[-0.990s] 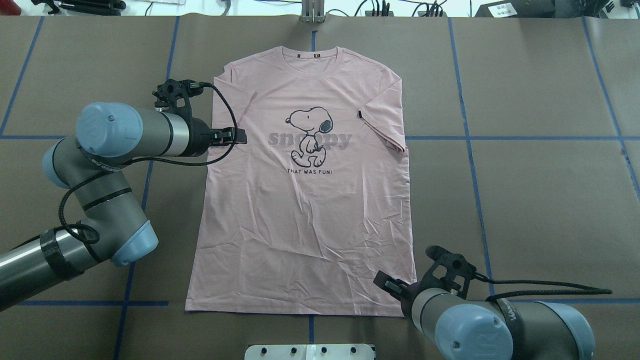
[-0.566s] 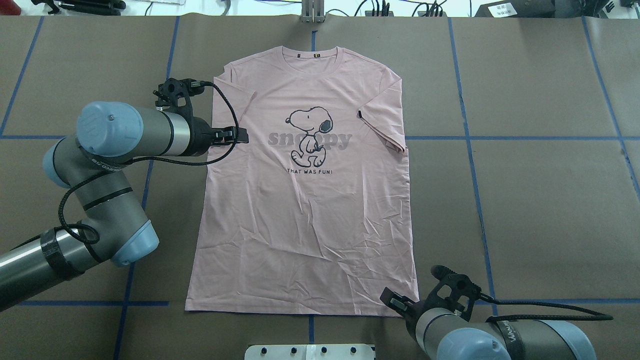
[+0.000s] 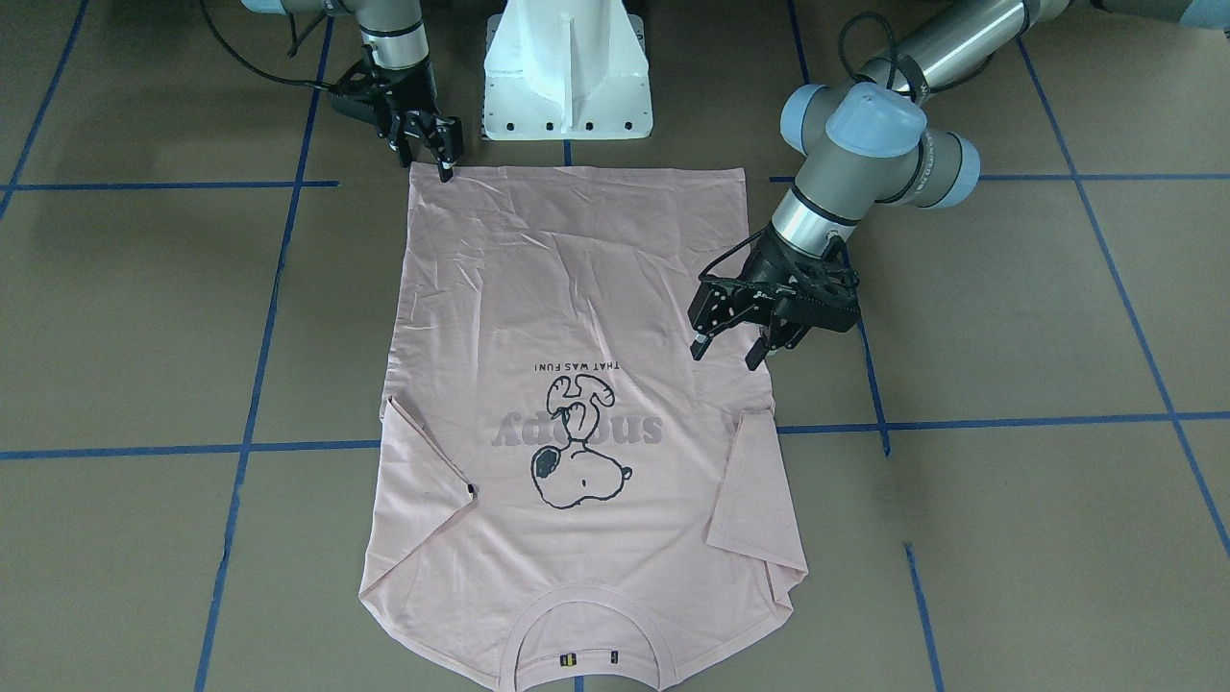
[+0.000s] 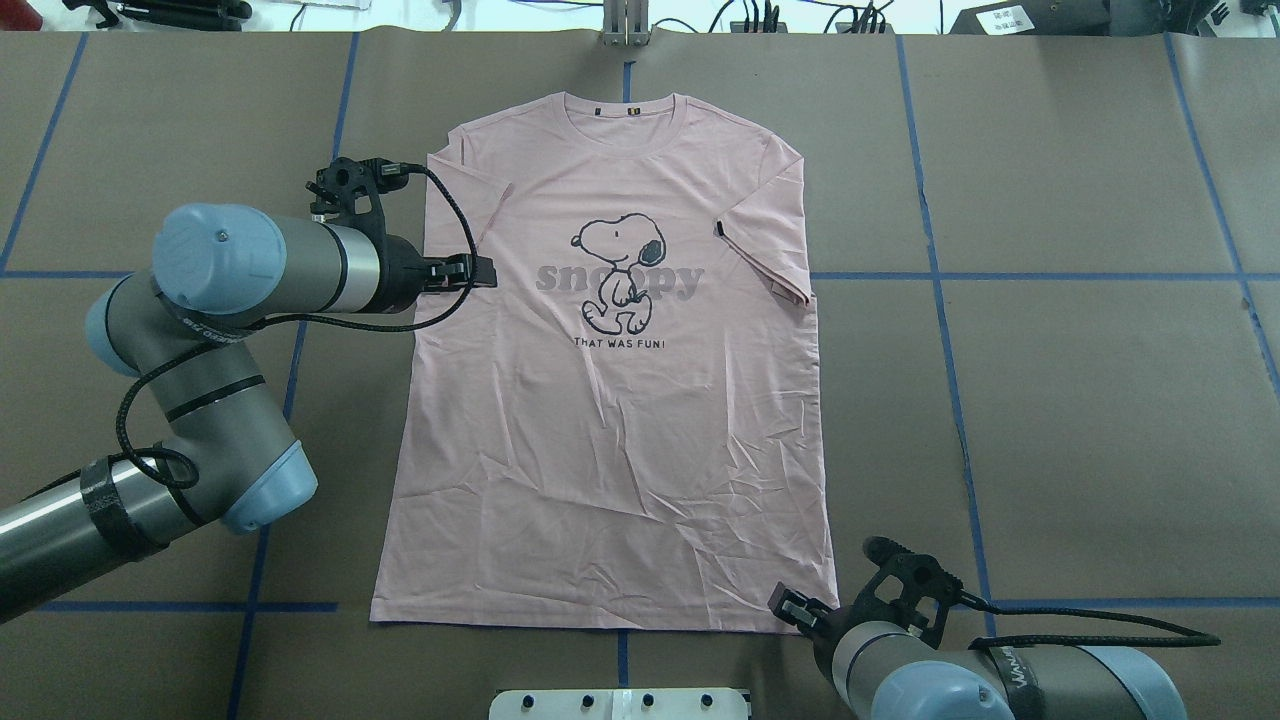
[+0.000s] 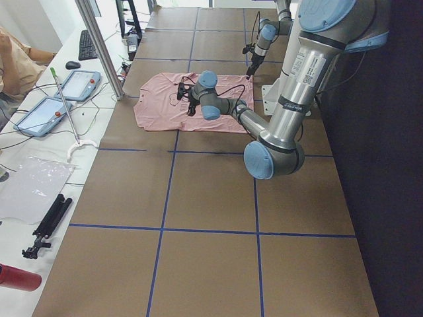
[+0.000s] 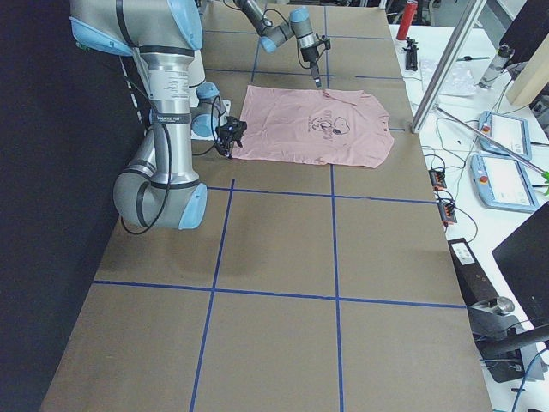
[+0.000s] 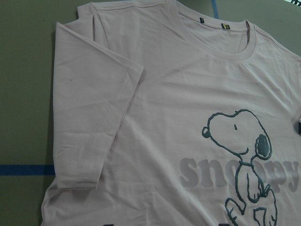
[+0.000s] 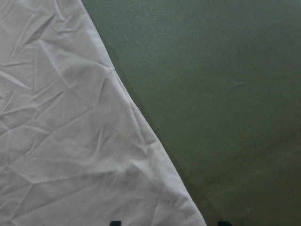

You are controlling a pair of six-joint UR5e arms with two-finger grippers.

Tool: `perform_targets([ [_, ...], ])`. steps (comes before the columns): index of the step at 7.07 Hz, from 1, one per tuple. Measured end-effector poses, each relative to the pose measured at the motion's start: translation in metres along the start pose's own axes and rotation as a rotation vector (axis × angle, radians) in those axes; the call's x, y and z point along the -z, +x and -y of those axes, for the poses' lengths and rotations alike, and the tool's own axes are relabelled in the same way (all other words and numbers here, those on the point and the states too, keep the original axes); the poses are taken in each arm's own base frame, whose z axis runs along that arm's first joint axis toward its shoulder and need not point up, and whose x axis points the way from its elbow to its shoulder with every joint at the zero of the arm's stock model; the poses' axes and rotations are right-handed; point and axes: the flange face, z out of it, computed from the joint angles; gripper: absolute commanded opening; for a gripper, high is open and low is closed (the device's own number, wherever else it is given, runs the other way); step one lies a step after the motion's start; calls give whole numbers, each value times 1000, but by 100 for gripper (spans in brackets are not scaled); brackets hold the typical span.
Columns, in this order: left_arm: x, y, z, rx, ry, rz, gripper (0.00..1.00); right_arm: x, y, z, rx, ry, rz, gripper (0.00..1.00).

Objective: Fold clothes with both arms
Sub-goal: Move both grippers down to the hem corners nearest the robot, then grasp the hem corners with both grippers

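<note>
On the brown desk (image 4: 1080, 400), marked off by blue tape lines (image 4: 1030, 276), we see the pale pink T-shirt (image 4: 610, 450) lying flat with the Snoopy print (image 4: 620, 275) facing up, its collar away from the robot and both short sleeves turned in over the front. The left pincer (image 3: 725, 352) hangs with its jaws apart over the shirt's side edge, just below the sleeve. The right pincer (image 3: 430, 159), jaws also apart, sits at the hem corner nearest the robot; its wrist camera shows that corner between the fingertips.
</note>
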Motion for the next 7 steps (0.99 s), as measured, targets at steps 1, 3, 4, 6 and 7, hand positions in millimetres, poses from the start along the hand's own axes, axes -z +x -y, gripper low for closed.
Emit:
perform_targets([
  [1,1,0,0,0,0,-2,79,-1,1,0,-1,1,-2,8],
  [3,1,0,0,-1,1,-3,79,0,0,0,-17,-1,-1,0],
  [4,2,2,0,8,1,-5,80,2,-1,-1,-23,-5,2,0],
  [6,20,14,-11,69,-5,-26,84,15,-8,0,-34,-21,28,0],
  [7,36,14,-44,121,-40,-15,84,26,-13,1,-41,-33,48,0],
])
